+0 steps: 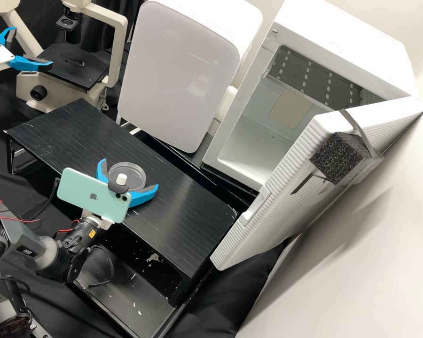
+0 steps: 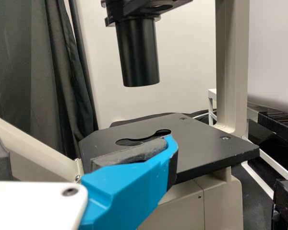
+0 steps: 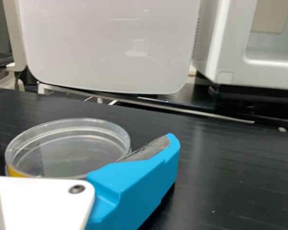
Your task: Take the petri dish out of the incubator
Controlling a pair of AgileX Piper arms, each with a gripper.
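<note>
Lying flat on the black, finely grooved tabletop (image 1: pixel 188 211), the round, shallow, clear plastic petri dish (image 1: pixel 134 171) was found between the two bright blue, grey-padded fingers of the right claw (image 1: pixel 129 175). Being round, it offered no long axis to line up with. The right claw was spread, one finger to each side of the dish; whether either pad touched the wall could not be settled. A yellow-orange patch (image 3: pixel 15 172) showed at the dish's wall; whether this was contents or part of the base could not be determined.

The right arm was clearly the nearer. The left claw (image 1: pixel 32 48), also spread, was well apart from the dish, beside the black stage (image 2: pixel 206 151) of the beige microscope (image 1: pixel 119 51).

Beyond the tabletop, the white box-shaped incubator (image 1: pixel 343 33), so identified by judgement, had its ribbed white door (image 1: pixel 263 211) open. A beige rectangular panel (image 1: pixel 290 109) was noted on its inner wall. Next to it was a second white cabinet with a smooth, rounded front (image 1: pixel 174 75), its interior out of sight.

In this inspector's judgement, the removal was essentially complete; the right claw next needed to back away without catching the rim and dragging the dish.
</note>
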